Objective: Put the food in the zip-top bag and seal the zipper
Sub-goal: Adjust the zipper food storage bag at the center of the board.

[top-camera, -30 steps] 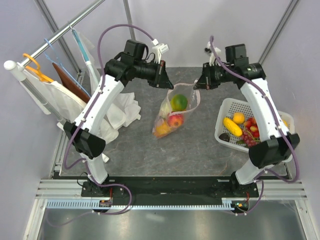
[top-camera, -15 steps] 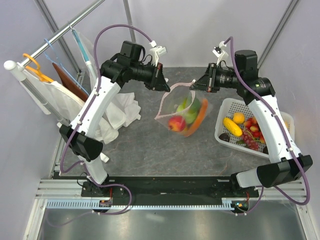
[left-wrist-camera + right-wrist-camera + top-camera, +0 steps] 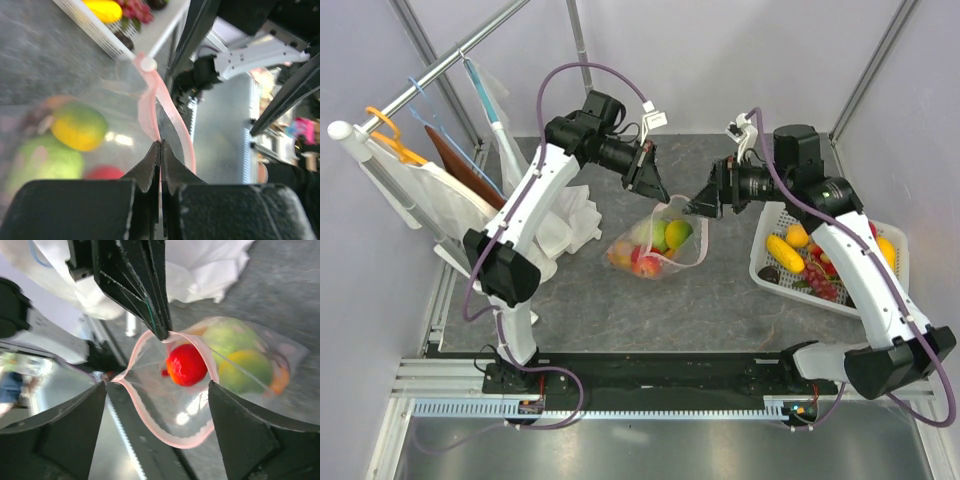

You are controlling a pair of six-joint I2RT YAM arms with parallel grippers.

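Note:
The zip-top bag [image 3: 692,252] hangs with its lower part above the grey table, its mouth open upward. Inside lie a green cabbage [image 3: 227,337], a green-yellow mango [image 3: 247,371] and a red apple [image 3: 186,365]. My left gripper [image 3: 655,190] is shut on the pink-red zipper strip [image 3: 172,117] at the mouth's far rim. The white slider tab [image 3: 148,64] sits at the strip's far end. My right gripper [image 3: 698,205] stands open just right of the mouth. In the right wrist view its fingers [image 3: 245,435] straddle the near rim [image 3: 145,415] without touching it.
A white slatted basket [image 3: 772,216] with corn [image 3: 783,252], red and orange pieces stands at the right. White cloth [image 3: 565,225] lies at the left under a rail with hangers [image 3: 390,135]. Grey walls close in the back.
My right gripper has let go of the bag's rim and opened. The bag swung down and left, its bottom still above the table. My left gripper moved slightly toward the front, still holding.

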